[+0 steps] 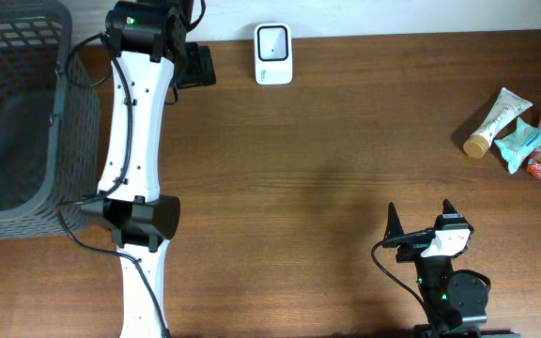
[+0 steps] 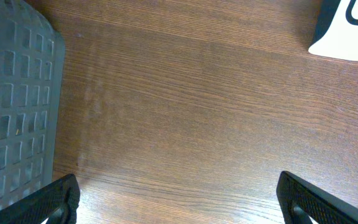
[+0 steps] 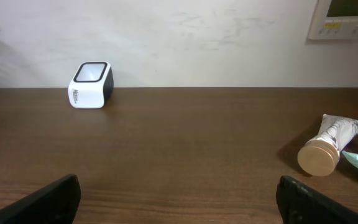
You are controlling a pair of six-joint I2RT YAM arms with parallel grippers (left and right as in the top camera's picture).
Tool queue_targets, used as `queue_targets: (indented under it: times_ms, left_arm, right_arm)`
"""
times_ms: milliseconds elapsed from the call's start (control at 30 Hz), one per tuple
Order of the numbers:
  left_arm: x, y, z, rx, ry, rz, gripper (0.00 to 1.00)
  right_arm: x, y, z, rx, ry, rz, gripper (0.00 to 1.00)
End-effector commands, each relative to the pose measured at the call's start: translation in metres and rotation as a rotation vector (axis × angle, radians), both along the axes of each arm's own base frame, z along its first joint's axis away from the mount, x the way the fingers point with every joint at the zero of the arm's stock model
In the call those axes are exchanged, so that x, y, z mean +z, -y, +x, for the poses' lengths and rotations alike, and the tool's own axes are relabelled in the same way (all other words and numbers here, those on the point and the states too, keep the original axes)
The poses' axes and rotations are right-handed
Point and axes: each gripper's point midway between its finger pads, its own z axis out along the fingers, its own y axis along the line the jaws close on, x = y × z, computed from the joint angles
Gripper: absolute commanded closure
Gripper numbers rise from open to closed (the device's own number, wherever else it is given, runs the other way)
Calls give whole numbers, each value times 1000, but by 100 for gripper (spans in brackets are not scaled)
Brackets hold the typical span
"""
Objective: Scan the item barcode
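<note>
At the far left, a dark mesh basket point(image 1: 17, 113) is sitting on the wooden table point(image 1: 327, 141), and the left gripper point(image 1: 191, 66) is hovering just right of it near the far edge, its jaws standing wide apart with nothing between them. A little further right, the white barcode scanner point(image 1: 273, 53) is resting against the far edge, its window facing upward. The right gripper point(image 1: 419, 225) is waiting at the near edge, right of centre, fingers spread and empty. At the far right, a small heap of items is lying: a white tube point(image 1: 493, 122) with a tan cap, its long axis running diagonally with the cap pointing near-left, beside teal and red packets point(image 1: 533, 145). These items are lying far and to the right of the right gripper, well apart from it, yet much nearer to it than to the left arm, so the right arm appears better placed to fetch one.
</note>
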Motion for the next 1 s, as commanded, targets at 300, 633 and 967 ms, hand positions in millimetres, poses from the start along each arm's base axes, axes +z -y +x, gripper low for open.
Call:
queue_targets:
  times_ms: [300, 633, 967]
  left_arm:
    - [3, -1, -1, -13, 4, 15, 1]
    - [68, 14, -31, -54, 137, -17, 1]
    - [44, 14, -97, -98, 133, 28, 1]
  right_arm:
    - [-3, 2, 0, -11, -3, 7, 1]
    - [-3, 2, 0, -11, -2, 7, 1]
    - [-3, 2, 0, -11, -2, 7, 1]
